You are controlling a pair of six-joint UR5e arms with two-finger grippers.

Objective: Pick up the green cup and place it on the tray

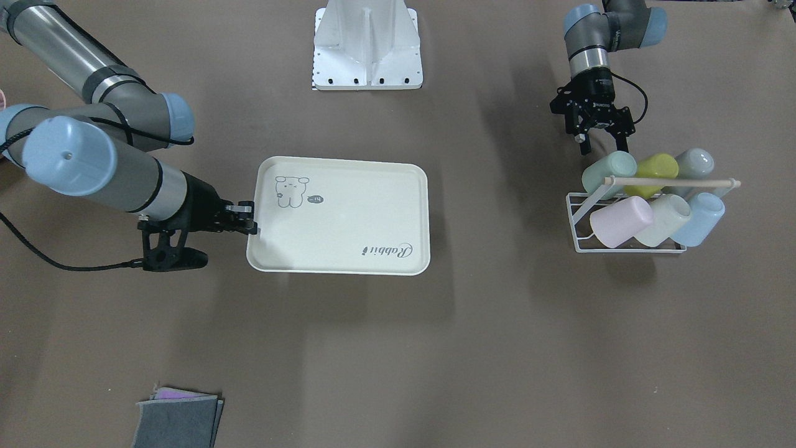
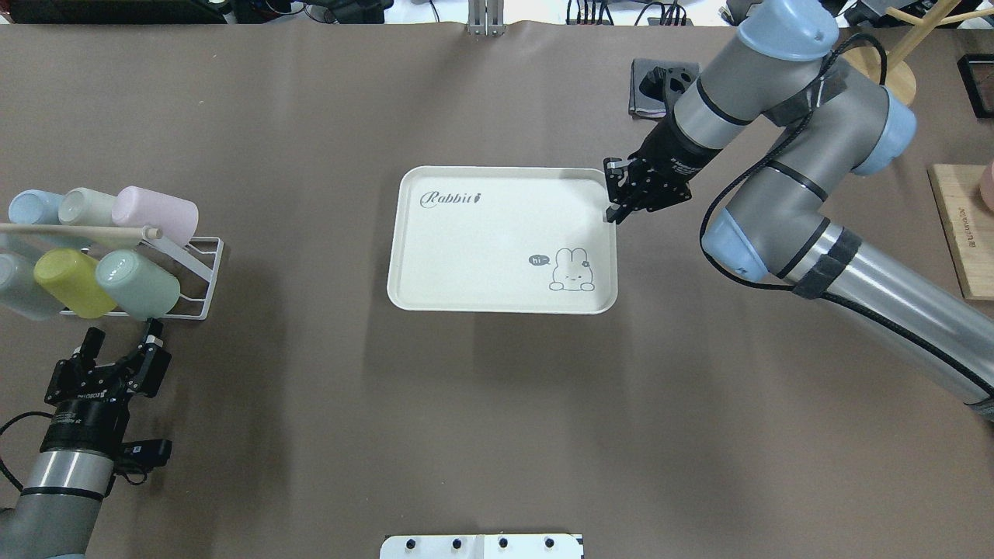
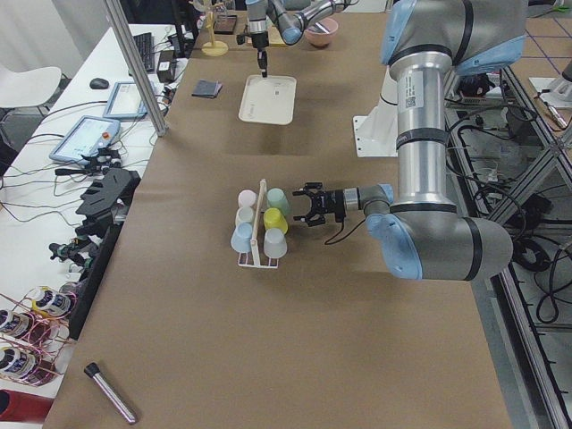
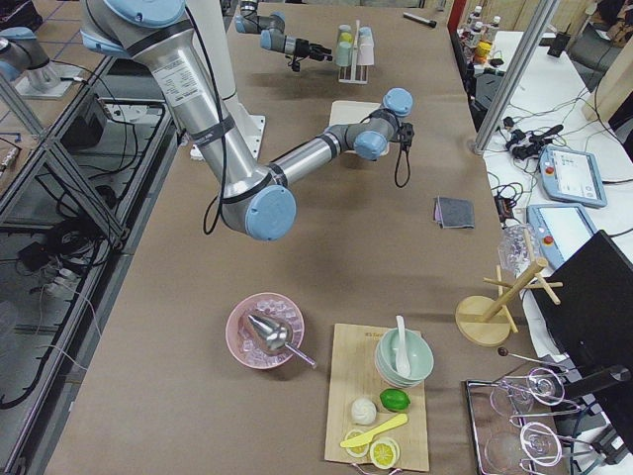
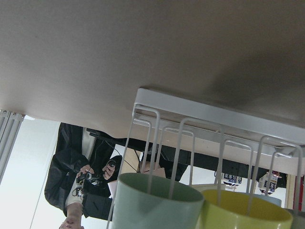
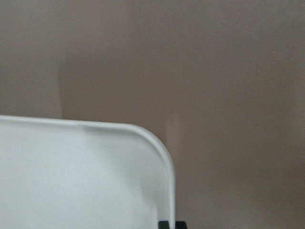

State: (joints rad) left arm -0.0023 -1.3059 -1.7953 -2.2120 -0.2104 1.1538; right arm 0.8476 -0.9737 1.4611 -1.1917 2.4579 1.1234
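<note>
The green cup point(image 2: 137, 283) is a mint tumbler standing upside down on a white wire rack point(image 2: 206, 272), in the near row at the end by my left arm. It also shows in the front view point(image 1: 609, 173) and, close up, in the left wrist view point(image 5: 157, 202). My left gripper point(image 2: 123, 334) is open and empty, just short of the cup and pointing at it point(image 1: 602, 144). The cream tray point(image 2: 481, 248) is held up above mid-table point(image 1: 348, 211). My right gripper point(image 2: 615, 211) is shut on the tray's rim near a corner point(image 6: 71, 181).
The rack also holds a yellow-green cup point(image 2: 70, 281), a pink cup point(image 2: 155, 213), a cream cup point(image 2: 85, 206) and blue cups, under a wooden rod point(image 2: 78, 230). A folded grey cloth point(image 2: 648, 85) lies beyond the tray. A wooden board point(image 2: 959, 225) is at the right edge.
</note>
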